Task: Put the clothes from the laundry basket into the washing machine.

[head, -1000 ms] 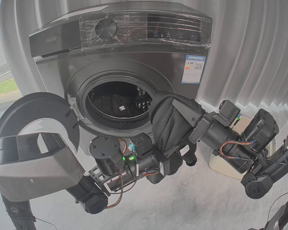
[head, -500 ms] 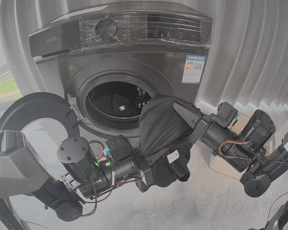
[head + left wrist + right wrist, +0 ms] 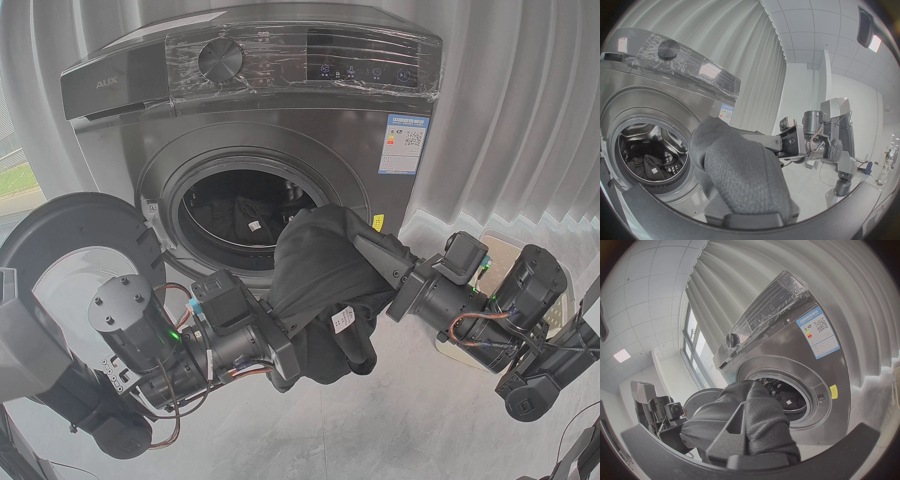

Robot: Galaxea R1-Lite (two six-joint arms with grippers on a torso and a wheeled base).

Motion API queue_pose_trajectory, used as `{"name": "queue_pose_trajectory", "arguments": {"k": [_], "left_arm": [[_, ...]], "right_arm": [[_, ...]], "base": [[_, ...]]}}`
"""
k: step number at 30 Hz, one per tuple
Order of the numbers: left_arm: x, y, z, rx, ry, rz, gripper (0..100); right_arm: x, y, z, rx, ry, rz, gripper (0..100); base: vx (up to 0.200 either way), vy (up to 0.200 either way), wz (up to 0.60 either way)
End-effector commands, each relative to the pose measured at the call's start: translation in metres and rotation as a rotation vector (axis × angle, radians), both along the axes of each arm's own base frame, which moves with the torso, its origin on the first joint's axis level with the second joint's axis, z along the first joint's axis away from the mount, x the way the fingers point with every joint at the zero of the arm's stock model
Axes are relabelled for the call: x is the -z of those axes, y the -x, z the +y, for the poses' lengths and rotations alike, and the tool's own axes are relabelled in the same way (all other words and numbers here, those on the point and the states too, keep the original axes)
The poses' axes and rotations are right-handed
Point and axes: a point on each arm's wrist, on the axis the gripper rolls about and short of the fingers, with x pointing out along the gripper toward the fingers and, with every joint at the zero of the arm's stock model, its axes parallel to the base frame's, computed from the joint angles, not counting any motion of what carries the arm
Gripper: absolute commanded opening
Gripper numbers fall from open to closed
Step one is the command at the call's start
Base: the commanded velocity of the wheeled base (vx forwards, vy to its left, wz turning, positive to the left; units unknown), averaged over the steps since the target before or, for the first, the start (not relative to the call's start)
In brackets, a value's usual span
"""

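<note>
**Two pincers grip a garment (image 3: 312, 262) at the washer (image 3: 250, 125)**

Door (image 3: 75, 231) open; clothes (image 3: 240, 219) lie in the drum (image 3: 290, 199). Garment hangs just outside the opening, left pincer (image 3: 294, 322) clamped on its lower part, right pincer (image 3: 370, 242) on its top.

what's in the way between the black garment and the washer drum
Nothing visible. The door is swung wide open, and the black garment, held by the left hand and right hand, hangs just before the open drum mouth.
</note>
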Motion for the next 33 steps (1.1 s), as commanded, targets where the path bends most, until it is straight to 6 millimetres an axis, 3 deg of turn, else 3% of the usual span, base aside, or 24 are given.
{"name": "queue_pose_trajectory", "arguments": {"k": [1,3,4,8,17,25,30,33], "left_arm": [[-0.003,0.001,0.001,-0.001,0.011,-0.010,0],[-0.003,0.001,0.001,-0.001,0.011,-0.010,0],[-0.003,0.001,0.001,-0.001,0.010,-0.009,0],[-0.002,0.002,0.002,-0.004,0.009,-0.005,0],[-0.004,0.002,0.013,-0.031,0.009,0.000,0],[-0.002,0.002,0.014,-0.034,0.006,0.006,0],[-0.006,-0.003,0.020,-0.067,0.017,-0.007,0],[-0.009,-0.008,0.024,-0.088,0.026,-0.013,0]], "right_arm": [[0.003,0.000,0.001,-0.003,0.009,0.010,0],[0.004,0.001,0.000,-0.003,0.013,0.015,0],[0.005,0.001,0.001,-0.005,0.014,0.016,100],[0.003,0.000,-0.002,0.004,0.010,0.014,100],[0.013,-0.009,-0.028,0.095,0.069,0.023,100],[0.008,-0.004,-0.026,0.081,0.060,0.010,100],[0.008,0.019,-0.022,-0.009,0.074,0.014,100],[0.015,0.043,-0.026,-0.104,0.114,0.044,100]], "base": [[0.000,0.000,0.00],[0.000,0.000,0.00],[0.000,0.000,0.00],[0.000,0.000,0.00],[0.000,0.000,0.00],[0.000,0.000,0.00],[0.000,0.000,0.00],[0.000,0.000,0.00]]}}
